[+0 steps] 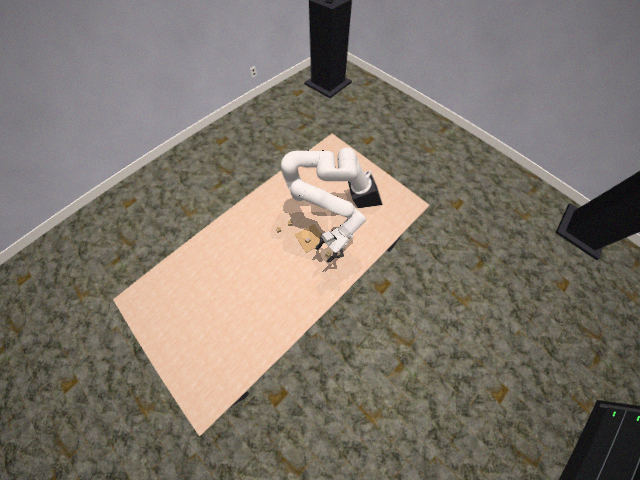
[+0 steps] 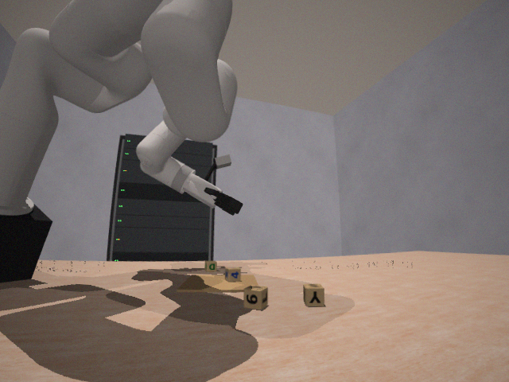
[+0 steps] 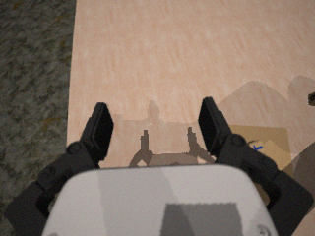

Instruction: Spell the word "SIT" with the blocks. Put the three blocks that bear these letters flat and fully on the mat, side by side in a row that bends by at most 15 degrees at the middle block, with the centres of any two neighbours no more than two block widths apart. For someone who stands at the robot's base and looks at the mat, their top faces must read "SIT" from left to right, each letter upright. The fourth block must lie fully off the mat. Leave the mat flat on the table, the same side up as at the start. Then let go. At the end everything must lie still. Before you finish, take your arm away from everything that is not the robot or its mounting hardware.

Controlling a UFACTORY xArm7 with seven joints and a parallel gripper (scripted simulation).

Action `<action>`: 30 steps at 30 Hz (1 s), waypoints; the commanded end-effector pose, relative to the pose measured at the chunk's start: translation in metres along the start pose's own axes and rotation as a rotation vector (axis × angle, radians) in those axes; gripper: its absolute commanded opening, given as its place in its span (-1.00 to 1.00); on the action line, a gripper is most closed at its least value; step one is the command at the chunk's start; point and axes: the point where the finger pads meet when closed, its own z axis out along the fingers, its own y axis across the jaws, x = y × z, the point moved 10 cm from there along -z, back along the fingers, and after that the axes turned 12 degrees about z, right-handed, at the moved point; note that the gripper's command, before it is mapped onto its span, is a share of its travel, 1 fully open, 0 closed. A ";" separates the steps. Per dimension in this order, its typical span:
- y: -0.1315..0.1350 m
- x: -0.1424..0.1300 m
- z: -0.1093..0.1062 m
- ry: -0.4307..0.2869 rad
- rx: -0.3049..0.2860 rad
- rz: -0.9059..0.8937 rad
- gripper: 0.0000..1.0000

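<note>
My gripper [image 1: 327,250] [image 2: 235,208] [image 3: 155,111] is open and empty, tilted, high above the table. The mat [image 1: 309,248] [image 2: 217,284] [image 3: 277,138] lies flat. One block [image 1: 307,239] [image 2: 233,274] [image 3: 258,147] stands on it, with a blue 4 on one side and a blue mark on top. Off the mat are a block with a green D side [image 1: 328,254] [image 2: 210,266], one with a black 6 side [image 1: 290,222] [image 2: 255,298], and one with a black Y side [image 1: 278,229] [image 2: 313,294]. I cannot read the top letters. My gripper's body hides part of the mat in the wrist view.
The table [image 1: 232,289] [image 2: 410,312] [image 3: 148,54] carries everything, with its long edge at the left of the wrist view. The black robot base [image 1: 366,197] [image 2: 20,242] stands at one end. Arm shadows cross the mat and table.
</note>
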 end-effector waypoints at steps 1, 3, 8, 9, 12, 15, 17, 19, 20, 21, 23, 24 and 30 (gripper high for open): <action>0.000 0.001 -0.001 0.000 0.002 0.000 1.00; 0.015 -0.010 -0.012 -0.095 -0.011 -0.039 1.00; 0.015 -0.010 -0.012 -0.095 -0.011 -0.039 1.00; 0.015 -0.010 -0.012 -0.095 -0.011 -0.039 1.00; 0.015 -0.010 -0.012 -0.095 -0.011 -0.039 1.00; 0.021 -0.012 -0.017 -0.134 -0.012 -0.053 1.00; 0.021 -0.012 -0.017 -0.134 -0.012 -0.053 1.00; 0.021 -0.012 -0.017 -0.134 -0.012 -0.053 1.00; 0.021 -0.012 -0.017 -0.134 -0.012 -0.053 1.00; 0.021 -0.012 -0.017 -0.134 -0.012 -0.053 1.00; 0.021 -0.012 -0.017 -0.134 -0.012 -0.053 1.00; 0.021 -0.012 -0.017 -0.134 -0.012 -0.053 1.00; 0.025 -0.014 -0.022 -0.167 -0.012 -0.063 1.00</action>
